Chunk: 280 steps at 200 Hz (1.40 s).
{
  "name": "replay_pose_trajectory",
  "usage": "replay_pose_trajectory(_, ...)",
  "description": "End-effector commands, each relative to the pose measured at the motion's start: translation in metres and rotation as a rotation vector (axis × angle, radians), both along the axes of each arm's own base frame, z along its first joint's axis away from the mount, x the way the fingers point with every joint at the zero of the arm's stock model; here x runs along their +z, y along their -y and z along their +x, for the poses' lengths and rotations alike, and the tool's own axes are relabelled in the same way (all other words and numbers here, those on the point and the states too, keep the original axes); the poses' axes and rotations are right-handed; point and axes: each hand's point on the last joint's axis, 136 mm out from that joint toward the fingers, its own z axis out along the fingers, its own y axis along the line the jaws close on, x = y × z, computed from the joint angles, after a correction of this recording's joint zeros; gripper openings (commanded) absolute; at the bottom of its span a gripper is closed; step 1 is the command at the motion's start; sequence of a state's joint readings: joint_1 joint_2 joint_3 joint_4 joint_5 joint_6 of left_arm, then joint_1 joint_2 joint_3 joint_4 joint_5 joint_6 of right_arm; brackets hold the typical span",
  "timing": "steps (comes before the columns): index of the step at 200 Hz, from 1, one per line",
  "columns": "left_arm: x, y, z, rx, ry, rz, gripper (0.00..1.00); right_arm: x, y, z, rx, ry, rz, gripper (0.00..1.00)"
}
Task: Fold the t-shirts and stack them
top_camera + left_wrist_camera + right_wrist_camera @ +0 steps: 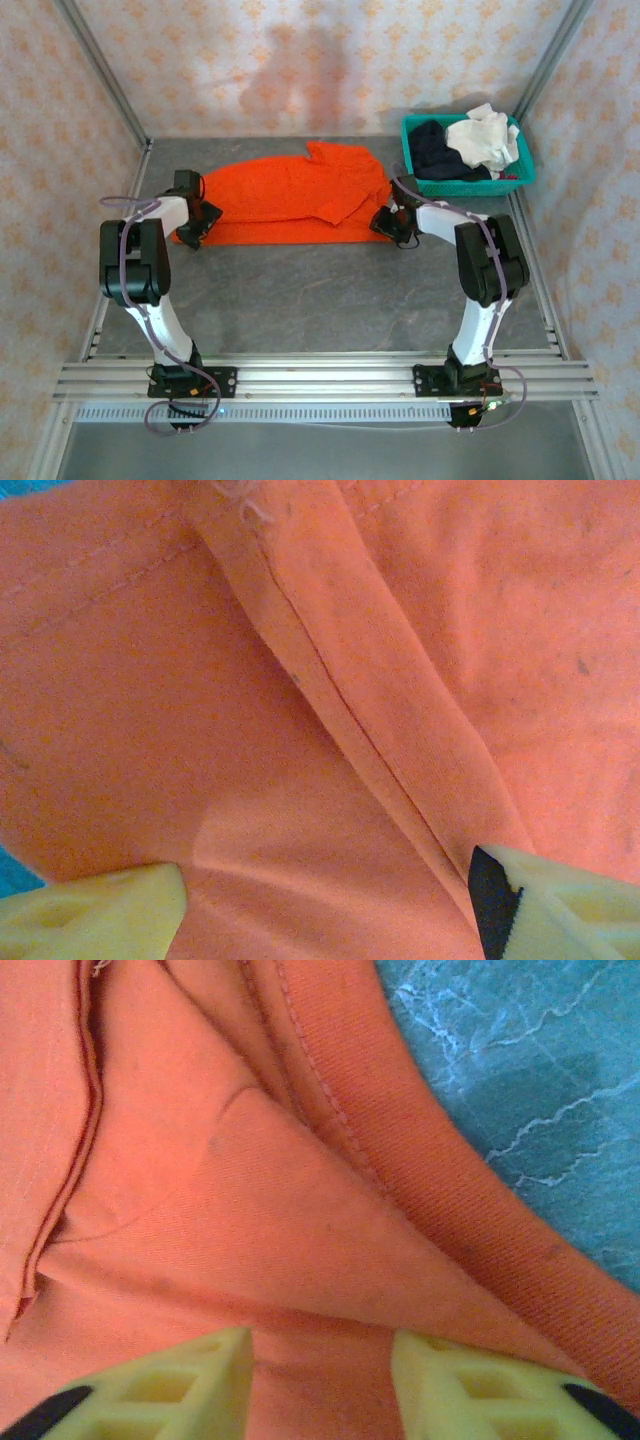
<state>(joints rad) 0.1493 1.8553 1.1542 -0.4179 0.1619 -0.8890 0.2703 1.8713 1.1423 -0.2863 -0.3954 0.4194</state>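
We see the orange t-shirt [285,195] spread flat on the far half of the tabletop [320,290]. It runs lengthwise from near the left edge to past the middle, toward the far right corner. Its near edge lies fairly straight, and a sleeve or flap is folded over its right end.

In the far right corner stands a teal mesh basket [470,187]. A navy t-shirt [432,150] is bunched on its left side and a white t-shirt [485,140] is heaped on its right, spilling a little above the rim.

The left claw [196,222] is down at the left end of the orange t-shirt. From its wrist camera, the left claw [325,910] has its yellow fingers [90,915] wide apart, so we read it as open. The orange t-shirt [300,680] lies between and beyond them, and a stitched seam ridge runs diagonally down to the right-hand finger.

The right claw [385,222] sits at the right end of the orange t-shirt, just beside the folded flap. Up close, the right claw [320,1380] has its fingers [160,1390] set apart with orange cloth across the gap. We cannot tell whether they pinch a fold or merely stand over it. There the orange t-shirt [200,1210] shows layered folds and a ribbed hem curving along its right side, with bare tabletop [520,1080] beyond.
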Motion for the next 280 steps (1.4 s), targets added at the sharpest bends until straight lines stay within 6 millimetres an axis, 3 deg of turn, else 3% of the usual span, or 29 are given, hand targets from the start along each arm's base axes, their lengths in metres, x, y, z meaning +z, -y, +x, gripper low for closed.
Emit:
replay_pose_trajectory(1,-0.023,-0.012,-0.033,0.015,-0.111,0.012,0.78,-0.001,0.022,-0.011,-0.032,-0.019,-0.099,0.50)
replay_pose_trajectory(31,-0.009,-0.003,-0.028,-0.030,-0.066,-0.011,0.83,0.037,0.009,0.000,0.031,0.107,-0.115,0.64)
replay_pose_trajectory(63,0.019,0.014,-0.016,-0.093,0.010,-0.006,0.83,0.056,-0.024,0.012,0.105,0.181,-0.108,0.66)
replay_pose_trajectory(79,0.027,0.022,-0.006,-0.127,0.033,-0.013,0.79,0.052,-0.045,0.019,0.126,0.179,-0.071,0.66)
replay_pose_trajectory(111,0.021,0.023,0.011,-0.139,0.033,-0.023,0.69,0.038,-0.074,0.032,0.136,0.157,-0.007,0.59)
replay_pose_trajectory(131,0.012,0.020,0.017,-0.144,0.008,-0.009,0.68,0.022,-0.078,0.030,0.125,0.111,0.015,0.57)
replay_pose_trajectory(154,0.004,0.018,0.014,-0.144,-0.018,-0.004,0.68,0.006,-0.069,0.019,0.113,0.067,-0.010,0.54)
replay_pose_trajectory(190,-0.016,0.023,-0.015,-0.145,-0.061,-0.018,0.68,-0.008,-0.043,-0.010,0.082,0.013,-0.044,0.53)
replay_pose_trajectory(239,-0.034,0.042,-0.082,-0.178,-0.149,-0.038,0.69,-0.024,-0.003,-0.069,0.042,-0.074,-0.094,0.53)
replay_pose_trajectory(280,-0.035,0.061,-0.132,-0.184,-0.210,-0.041,0.71,-0.020,0.019,-0.109,0.052,-0.110,-0.131,0.53)
